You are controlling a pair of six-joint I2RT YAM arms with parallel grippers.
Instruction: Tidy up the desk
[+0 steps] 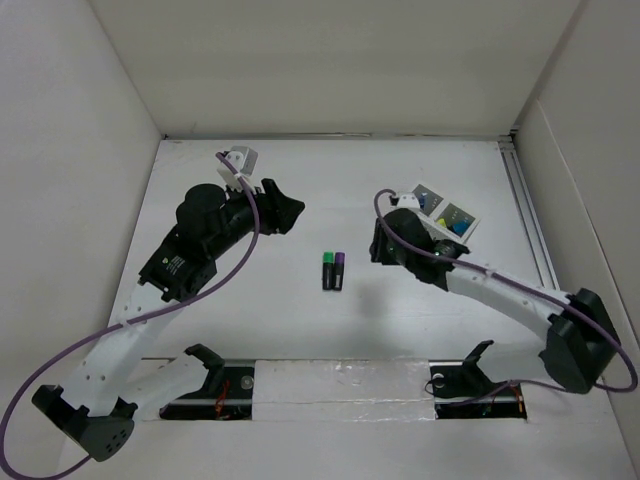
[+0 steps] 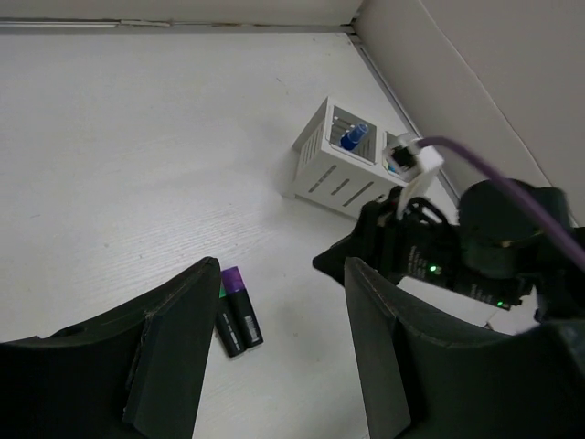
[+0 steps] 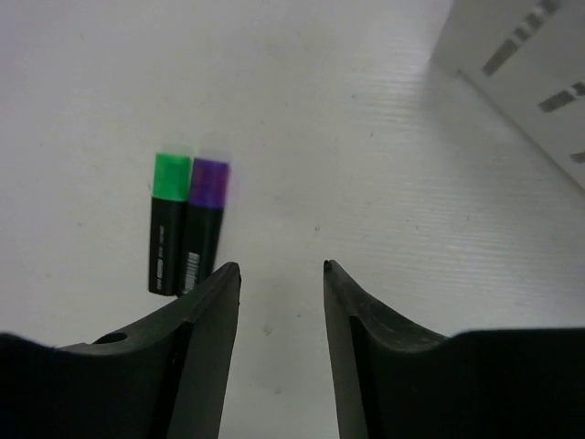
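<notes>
Two markers (image 1: 334, 270) lie on the desk (image 1: 300, 170); left claw (image 2: 283, 279), right claw (image 3: 281, 270) gape empty.

My left arm (image 1: 120, 340) runs up from the near-left base, elbow bent, black wrist angled in twd centre. The left gripper (image 1: 288, 208) points right w/ jaws wide apart; both dark fingers (image 2: 174, 338) show in the wrist cam. My right arm (image 1: 500, 295) stretches left from its base at near right, forearm low and long. The right gripper (image 1: 378, 248) tips down and left, jaws apart, narrower gap than the left's, fingers (image 3: 215, 311) roughly parallel.
</notes>
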